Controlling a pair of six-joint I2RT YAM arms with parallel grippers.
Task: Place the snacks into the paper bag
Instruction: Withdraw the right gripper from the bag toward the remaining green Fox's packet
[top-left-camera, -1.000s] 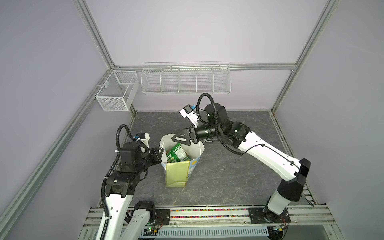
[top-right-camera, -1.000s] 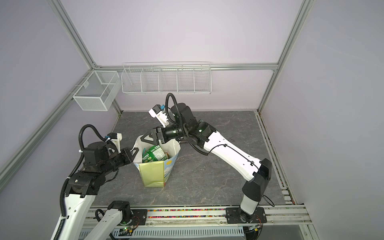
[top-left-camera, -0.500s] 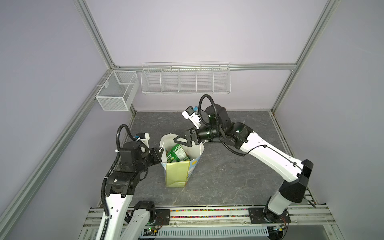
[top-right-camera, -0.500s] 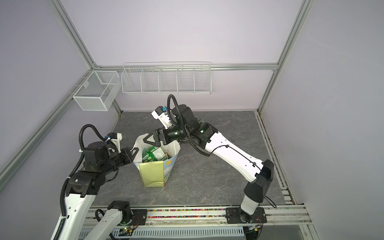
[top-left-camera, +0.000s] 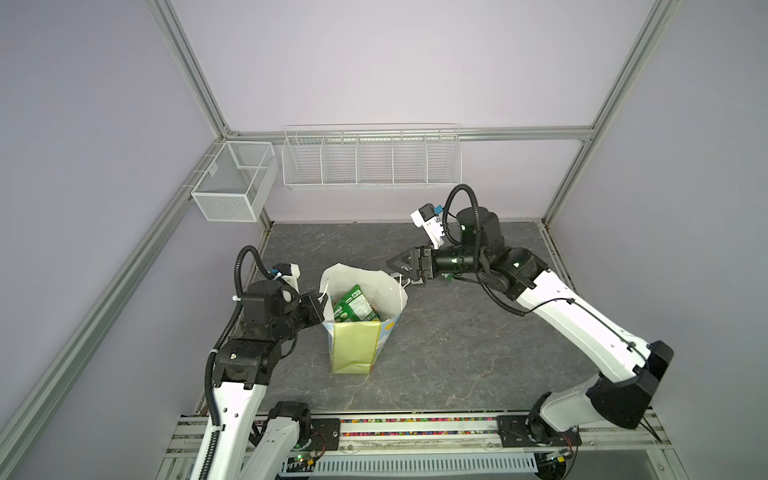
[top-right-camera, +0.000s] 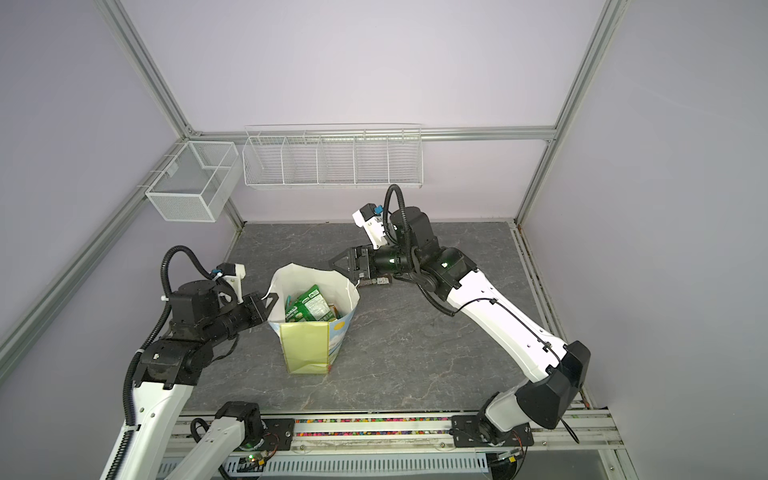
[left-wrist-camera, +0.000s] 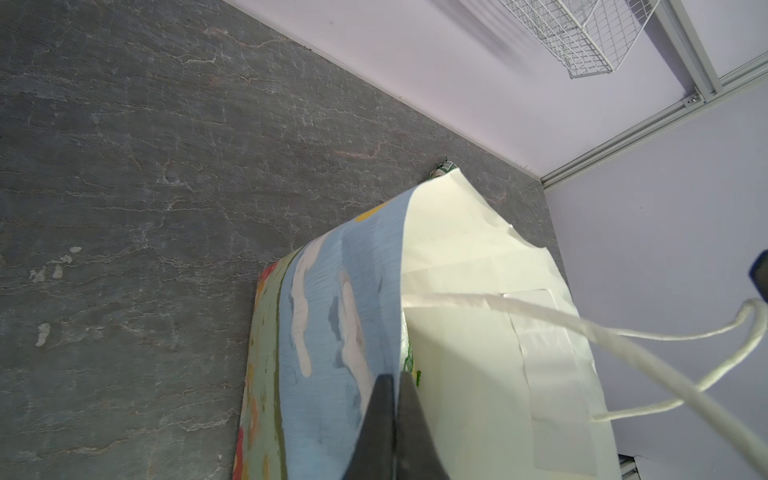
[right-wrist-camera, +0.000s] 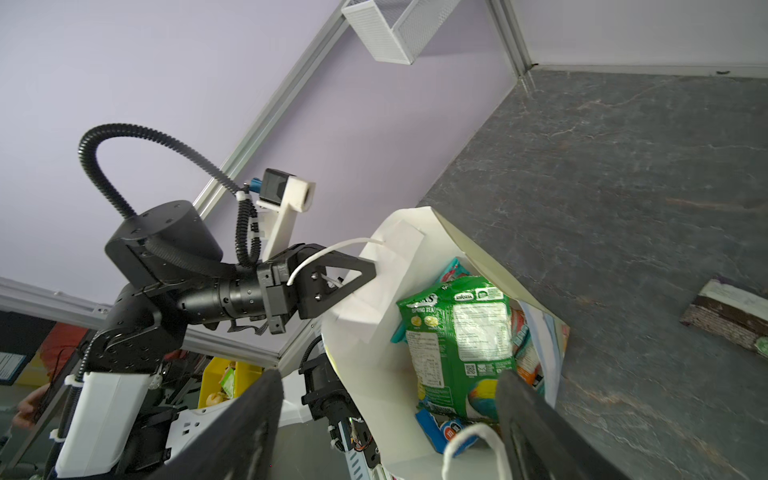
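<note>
Well, the left gripper (top-left-camera: 322, 304) is pinched tight on the rim of the paper bag (top-left-camera: 355, 345) on its own side. I'd say it is there to keep the mouth spread wide and the bag upright on the table (top-left-camera: 478, 332). Inside I can see a green packet (right-wrist-camera: 457, 345) standing tall, a blue M&M's packet (right-wrist-camera: 438, 432) lower down, and bits of teal and orange beside them. The right gripper (top-left-camera: 395, 271) hangs just beyond the far rim, jaws wide apart with nothing between them. One dark brown bar (right-wrist-camera: 731, 318) lies flat on the table behind the bag, near that arm, so I reckon it is one of the snacks left to fetch.
</note>
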